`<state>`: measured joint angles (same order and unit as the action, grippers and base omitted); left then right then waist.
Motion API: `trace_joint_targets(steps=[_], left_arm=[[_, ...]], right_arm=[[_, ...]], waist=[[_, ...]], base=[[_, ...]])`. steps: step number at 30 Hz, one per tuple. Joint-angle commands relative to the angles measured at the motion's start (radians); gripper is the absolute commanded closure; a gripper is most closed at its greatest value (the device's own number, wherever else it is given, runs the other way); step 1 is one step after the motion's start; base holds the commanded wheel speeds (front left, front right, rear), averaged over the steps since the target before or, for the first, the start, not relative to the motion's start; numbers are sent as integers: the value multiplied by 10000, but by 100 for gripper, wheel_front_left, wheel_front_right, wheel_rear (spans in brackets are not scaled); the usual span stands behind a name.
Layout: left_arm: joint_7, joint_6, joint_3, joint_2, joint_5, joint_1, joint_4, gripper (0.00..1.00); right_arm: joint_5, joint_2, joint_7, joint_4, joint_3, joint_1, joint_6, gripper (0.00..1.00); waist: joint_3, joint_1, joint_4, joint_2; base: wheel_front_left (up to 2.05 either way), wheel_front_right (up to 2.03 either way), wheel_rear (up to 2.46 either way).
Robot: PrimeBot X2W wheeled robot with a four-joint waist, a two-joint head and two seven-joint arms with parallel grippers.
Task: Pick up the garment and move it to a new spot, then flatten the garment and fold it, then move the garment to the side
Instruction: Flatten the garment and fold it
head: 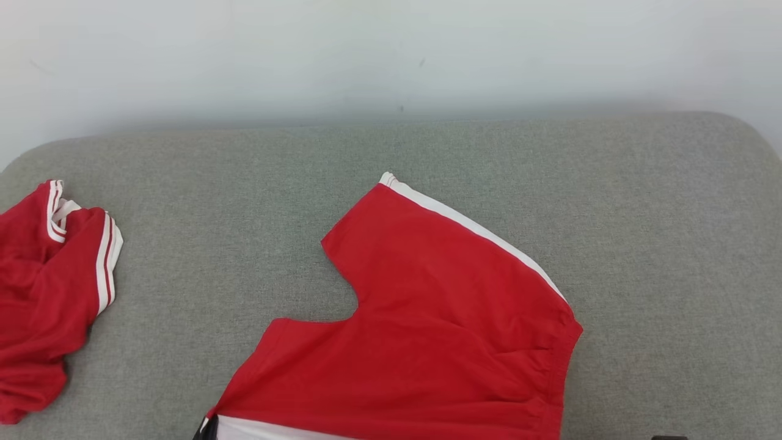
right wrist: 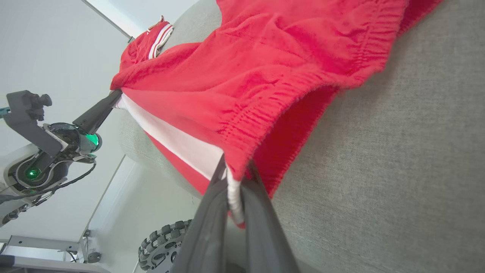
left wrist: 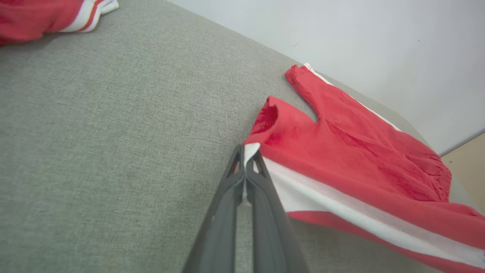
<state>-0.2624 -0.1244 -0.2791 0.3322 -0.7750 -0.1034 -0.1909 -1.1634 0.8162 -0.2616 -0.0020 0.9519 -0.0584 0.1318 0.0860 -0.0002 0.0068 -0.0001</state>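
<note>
The garment (head: 440,318) is a pair of red shorts with a white side stripe, spread mostly flat on the grey cushion (head: 641,214), one leg pointing to the far side. My left gripper (left wrist: 245,151) is shut on the near leg's hem corner, at the white stripe; its dark tip peeks in at the head view's bottom edge (head: 204,428). My right gripper (right wrist: 235,170) is shut on the waistband corner of the garment (right wrist: 246,76), at the stripe's end. The near edge of the shorts (left wrist: 360,159) is stretched between the two grippers. The right wrist view also catches the left gripper (right wrist: 115,96).
A second red garment (head: 49,287) with white stripes lies crumpled at the cushion's far left (left wrist: 45,15). A pale wall stands right behind the cushion. Bare grey fabric lies to the right of the shorts and between the two garments. My wheeled base (right wrist: 163,246) is below the cushion's front edge.
</note>
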Motion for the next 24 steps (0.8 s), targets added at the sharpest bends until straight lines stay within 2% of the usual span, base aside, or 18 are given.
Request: trace_joint_targets(steps=[1,7,15,24], left_arm=[[-36,-39,30,80,148,65,69,100],[216,-55,-386,682,488,961,423,100],[1522,-61,-1177,1815,451,3582,1141,100],[2810,-61,-2164,2569,263,7155,280,100]], right_arm=[[104,-113,-45,-85,-106,104,-23,100],[94,-424,-46,-420,-786,-100,-23,100],[-128,-795,-31,-477,-1563,-1045,-23,100],[119,-1787,-41,198,-2285,-2393,-23,100]], waist=[[-33,2,-24,1],[-6,2,-301,1],[804,2,-981,1],[2239,2,-1877,1]], base=[[0,0,0],[0,0,0],[0,0,0],[0,0,0]])
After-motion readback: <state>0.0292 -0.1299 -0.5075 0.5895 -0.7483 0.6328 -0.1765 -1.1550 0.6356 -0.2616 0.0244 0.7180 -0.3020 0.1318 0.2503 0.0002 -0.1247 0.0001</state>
